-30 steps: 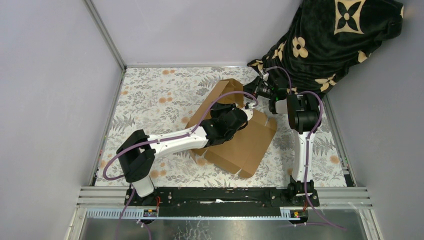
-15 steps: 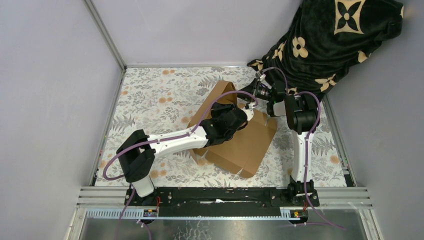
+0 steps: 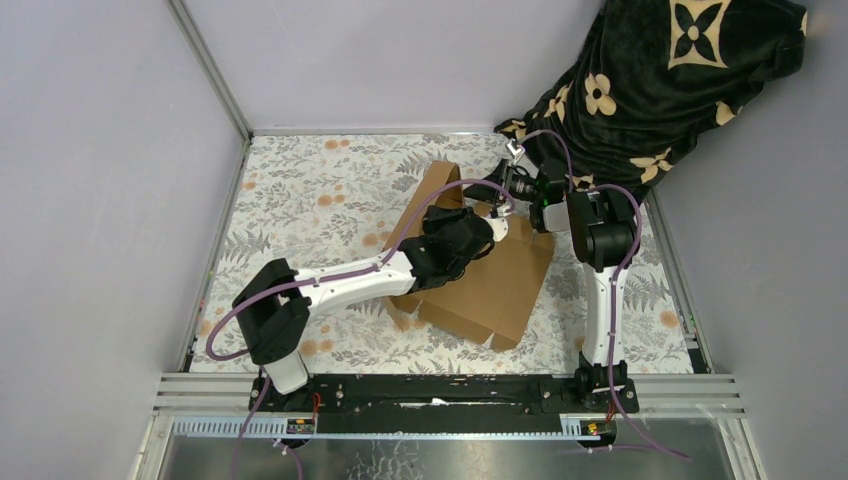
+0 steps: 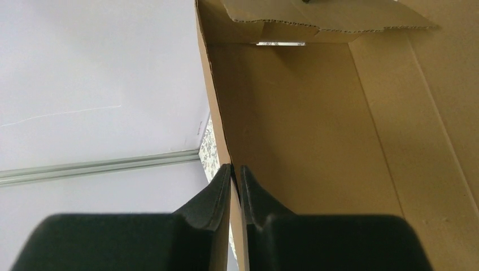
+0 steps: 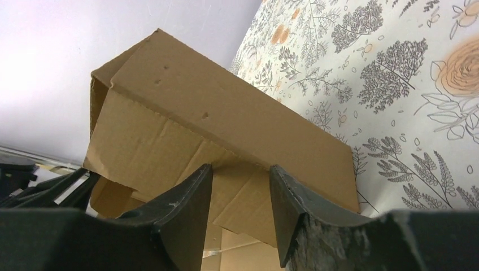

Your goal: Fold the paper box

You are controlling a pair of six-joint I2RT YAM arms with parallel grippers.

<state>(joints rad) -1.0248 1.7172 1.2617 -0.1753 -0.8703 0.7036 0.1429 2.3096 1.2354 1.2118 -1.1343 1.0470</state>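
Note:
The paper box point(image 3: 490, 285) is a brown cardboard sheet, partly flat on the floral cloth, with one panel raised at its far left point(image 3: 440, 190). My left gripper point(image 3: 496, 228) reaches over the sheet. In the left wrist view it point(image 4: 236, 169) is shut on the thin edge of an upright wall of the paper box point(image 4: 316, 130). My right gripper point(image 3: 488, 190) is at the box's far side, beside the raised panel. In the right wrist view its jaws point(image 5: 242, 169) stand open, with a folded flap of the paper box point(image 5: 226, 118) just beyond the fingertips.
A dark blanket with pale flower prints point(image 3: 660, 80) is heaped at the back right corner. The floral cloth point(image 3: 300, 200) covers the table between grey walls. A black rail point(image 3: 450, 390) runs along the near edge by the arm bases.
My right gripper has moved left toward the raised panel and its jaws have spread apart. The box's near corner has shifted slightly right. The left gripper keeps its pinch.

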